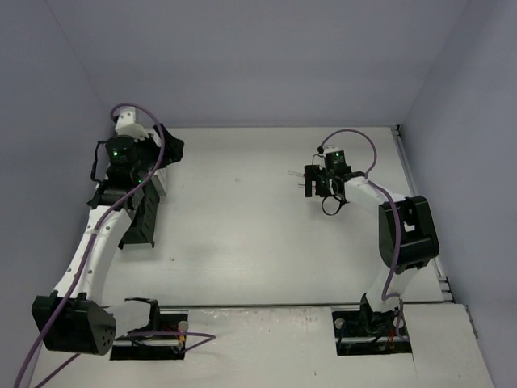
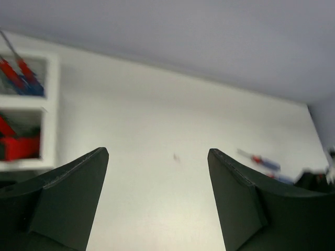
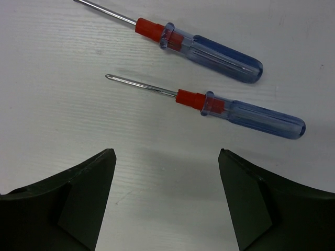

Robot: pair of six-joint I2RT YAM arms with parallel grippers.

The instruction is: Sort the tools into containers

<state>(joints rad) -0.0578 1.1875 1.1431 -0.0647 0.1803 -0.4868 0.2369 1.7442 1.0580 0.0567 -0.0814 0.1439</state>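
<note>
1. On the table [image 3: 63, 120], just ahead of the right gripper [image 3: 166, 204], two tools are seen lying side by side without touching: the farther screwdriver [image 3: 209, 49] and the nearer screwdriver [image 3: 235, 111]. Both are blue-handled with red collars, and their tips are pointed left in the wrist view.
2. The right gripper's fingers are spread wide. Nothing is held between them, and neither screwdriver is touched.
3. The left gripper [image 2: 157, 198] is also spread wide and empty, near the containers at the table's left side.
4. Red-and-blue screwdrivers [image 2: 23, 78] are seen inside the far white container [image 2: 52, 78], and red pliers [image 2: 18, 146] inside the near white container [image 2: 48, 136].
</note>
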